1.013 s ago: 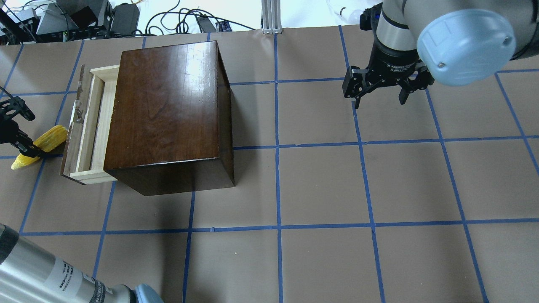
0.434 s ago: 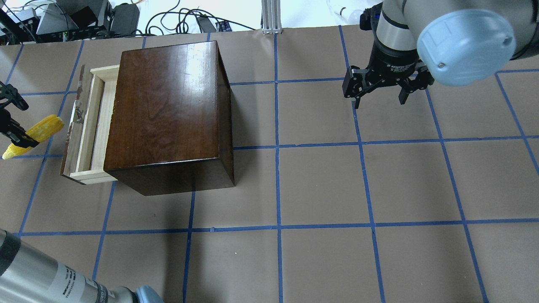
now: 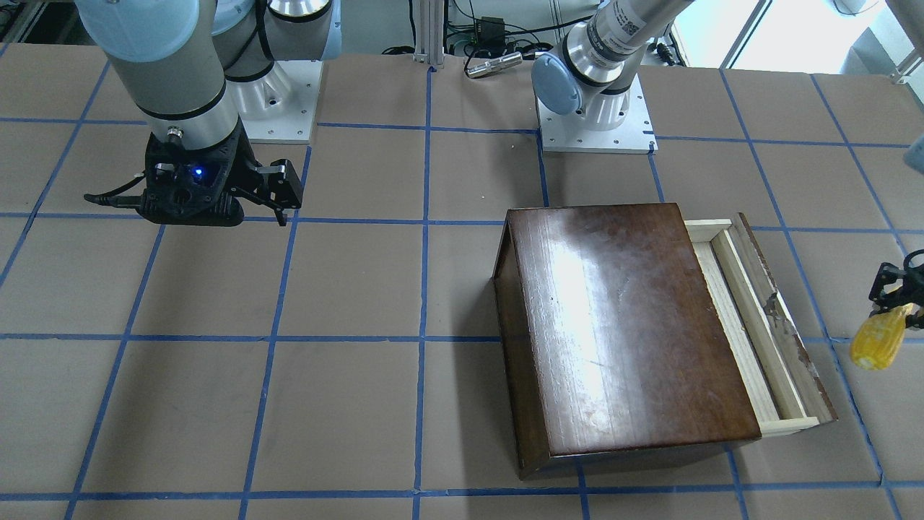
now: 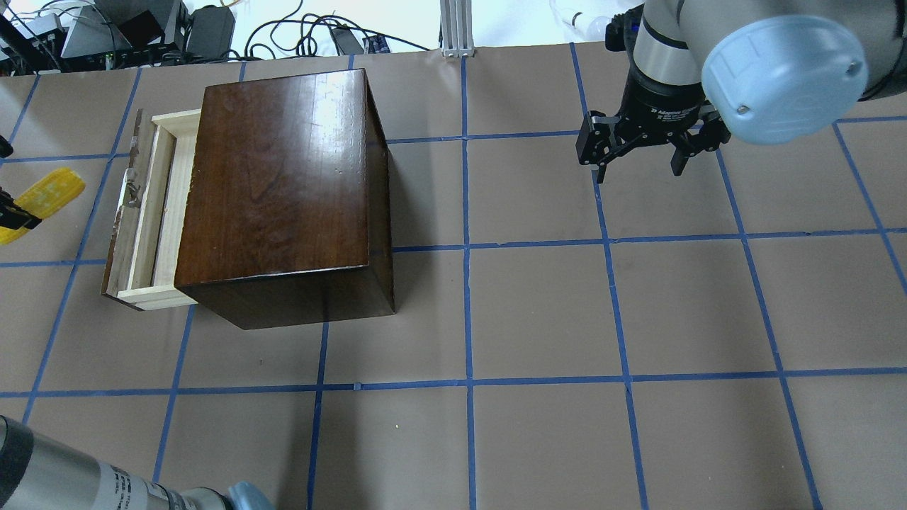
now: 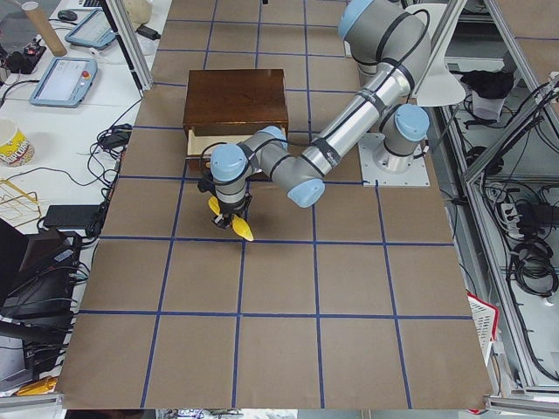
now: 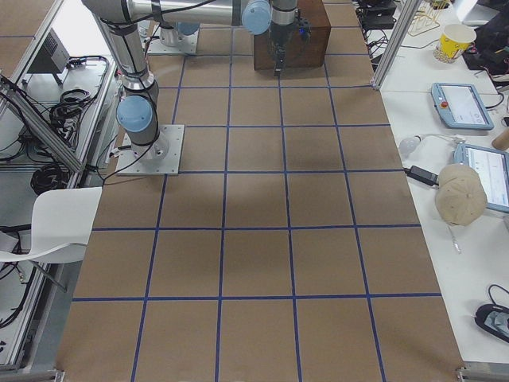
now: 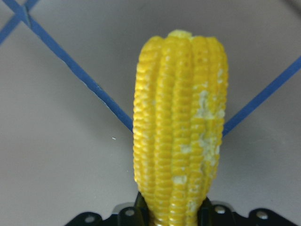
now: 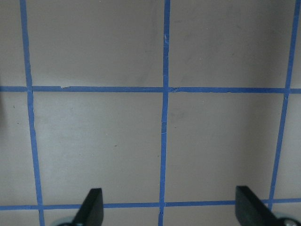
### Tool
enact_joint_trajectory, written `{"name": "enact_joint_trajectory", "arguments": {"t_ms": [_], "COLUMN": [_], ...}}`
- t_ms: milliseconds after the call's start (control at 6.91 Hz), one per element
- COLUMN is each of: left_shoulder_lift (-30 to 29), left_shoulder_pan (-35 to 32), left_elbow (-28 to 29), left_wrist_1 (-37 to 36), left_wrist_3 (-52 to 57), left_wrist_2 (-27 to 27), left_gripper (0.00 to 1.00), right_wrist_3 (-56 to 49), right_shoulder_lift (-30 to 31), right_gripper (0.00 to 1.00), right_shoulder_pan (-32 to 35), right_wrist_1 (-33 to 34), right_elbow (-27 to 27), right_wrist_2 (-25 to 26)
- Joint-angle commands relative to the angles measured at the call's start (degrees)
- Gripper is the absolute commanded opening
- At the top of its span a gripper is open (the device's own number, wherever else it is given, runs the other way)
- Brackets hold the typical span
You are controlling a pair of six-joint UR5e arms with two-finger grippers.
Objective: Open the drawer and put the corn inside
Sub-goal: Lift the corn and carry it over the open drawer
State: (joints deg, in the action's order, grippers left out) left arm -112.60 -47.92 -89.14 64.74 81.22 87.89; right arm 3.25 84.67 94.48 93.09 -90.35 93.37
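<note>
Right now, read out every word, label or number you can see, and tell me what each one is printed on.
"2F Adaptive": white print on the black body of the right end effector; the rest of that line is too small to read.
Sticker on the silver tube of the left arm: blurred, unreadable.
Print on the paper cup on the side bench: too small to read.
On the corn, drawer and wooden box: no text.

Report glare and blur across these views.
Overhead exterior: white glare on the glossy top of the wooden box, and the corn looks smeared at the frame edge. Exterior front-facing: the same top carries a bright streak. Left wrist-mounted: kernels sharp, table soft.
</note>
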Motion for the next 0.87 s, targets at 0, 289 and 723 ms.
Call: {"name": "enact_joint_trajectory", "arguments": {"t_ms": [0, 289, 723], "left_shoulder_lift": [6.05, 10.97, 13.37], "left_shoulder_pan": [-3.21, -7.96, -14.54], "left_elbow": [0.20, 0.11, -2.42], "left_wrist_1": [5.81, 8.46, 8.91], "left_wrist_3": [-11.37, -24.11, -47.12], "left_wrist_2": [-0.09, 0.26, 0.79], "left_gripper": [0.00, 0.00, 0.00], "right_wrist_3": [0.00, 0.00, 0.00], "right_shoulder_lift": [-0.03, -0.03, -0.03], "right_gripper": [1.00, 1.00, 1.00], "right_shoulder_pan": [0.00, 0.00, 0.00], "right_wrist_1": [0.08, -0.01, -0.01], "right_elbow": [0.00, 0.00, 0.00], "right_wrist_2": [-0.03, -0.03, 0.06]}}
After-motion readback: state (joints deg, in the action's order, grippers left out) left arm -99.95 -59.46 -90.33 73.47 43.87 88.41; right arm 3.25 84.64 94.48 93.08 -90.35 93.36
